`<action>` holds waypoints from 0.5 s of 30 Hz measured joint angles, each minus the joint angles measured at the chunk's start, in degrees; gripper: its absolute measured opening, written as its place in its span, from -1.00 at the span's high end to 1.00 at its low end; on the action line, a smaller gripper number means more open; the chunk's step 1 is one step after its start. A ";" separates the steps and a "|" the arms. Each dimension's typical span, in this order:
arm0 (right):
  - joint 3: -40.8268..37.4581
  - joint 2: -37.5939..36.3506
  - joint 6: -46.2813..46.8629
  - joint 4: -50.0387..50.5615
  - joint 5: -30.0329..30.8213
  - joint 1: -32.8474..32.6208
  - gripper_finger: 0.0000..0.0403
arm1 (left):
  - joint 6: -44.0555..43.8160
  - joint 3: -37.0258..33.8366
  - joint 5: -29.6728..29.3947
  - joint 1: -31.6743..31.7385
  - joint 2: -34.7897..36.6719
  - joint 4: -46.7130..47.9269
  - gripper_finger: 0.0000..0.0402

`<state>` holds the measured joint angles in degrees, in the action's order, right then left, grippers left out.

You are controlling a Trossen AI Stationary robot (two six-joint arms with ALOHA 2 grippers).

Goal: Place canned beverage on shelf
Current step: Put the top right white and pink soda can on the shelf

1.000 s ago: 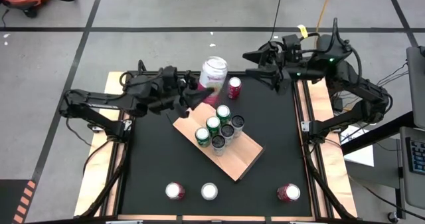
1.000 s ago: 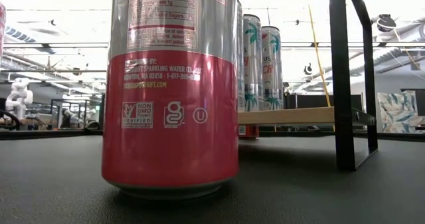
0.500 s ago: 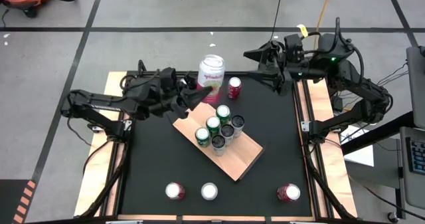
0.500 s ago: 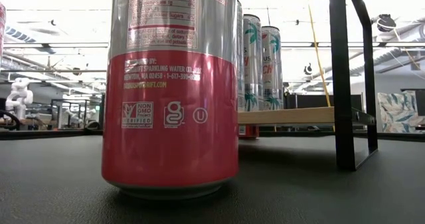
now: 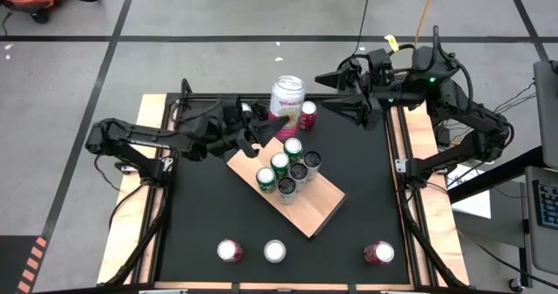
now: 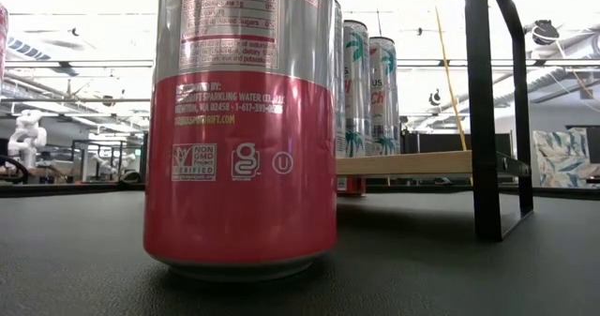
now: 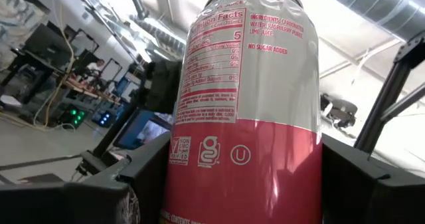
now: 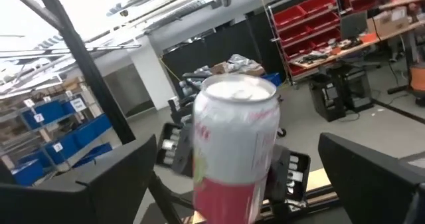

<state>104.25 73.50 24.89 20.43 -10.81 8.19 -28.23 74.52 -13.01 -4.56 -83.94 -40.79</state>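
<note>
1. A pink-and-silver can (image 5: 287,96) is being carried clear of the table, over its far edge and just beyond the shelf's far-left end. The left gripper (image 5: 272,126) is clamping it low on the body, a dark finger on each side in the left wrist view (image 7: 247,111), which is leaving the can free to be lowered upright.
2. The shelf (image 5: 324,208), a tan board lying diagonally at mid-table, is carrying six cans (image 5: 287,166) bunched in its far half. The near-right half is standing bare, so my guess is the carried can is heading for a spot beside that cluster.
3. A red can (image 5: 308,113) is standing on the table just right of the held one, near the far edge.
4. The right gripper (image 5: 338,92) is hanging beyond the far-right part of the table, fingers spread wide and holding nothing, pointed toward the held can (image 8: 236,147); it looks to be waiting to take the can from the left gripper.
5. Three more cans (image 5: 275,251) are waiting in a row along the near edge, presumably stock for later placements.
</note>
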 joint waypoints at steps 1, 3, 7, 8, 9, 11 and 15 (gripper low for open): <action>0.00 0.32 0.70 0.00 -0.02 0.00 -0.98 | -0.01 0.00 0.75 0.02 -0.56 -0.73 -0.41; 0.00 0.75 2.45 0.02 -0.44 0.00 -0.98 | -0.03 0.00 1.60 0.02 -1.70 -2.34 -0.41; 0.00 2.35 4.40 -0.07 -1.49 0.00 -0.98 | -0.07 0.00 3.73 0.02 -3.38 -5.15 -0.41; 0.00 2.81 4.41 -0.36 -1.57 0.00 -0.98 | -0.24 0.00 4.46 0.02 -3.76 -5.60 -0.41; -0.01 3.11 4.44 -0.62 -1.91 -0.01 -0.98 | -0.80 0.01 4.94 0.02 -4.10 -5.96 -0.41; -0.02 3.38 4.44 -1.25 -2.92 -0.03 -0.98 | -1.49 0.02 6.12 0.03 -4.39 -5.89 -0.41; 0.00 4.27 4.21 -3.05 -5.66 -0.07 -0.98 | -1.51 0.02 8.23 0.02 -4.64 -4.88 -0.41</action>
<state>104.25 77.77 29.10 17.38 -16.47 8.12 -29.74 74.54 -4.77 -4.54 -88.58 -45.67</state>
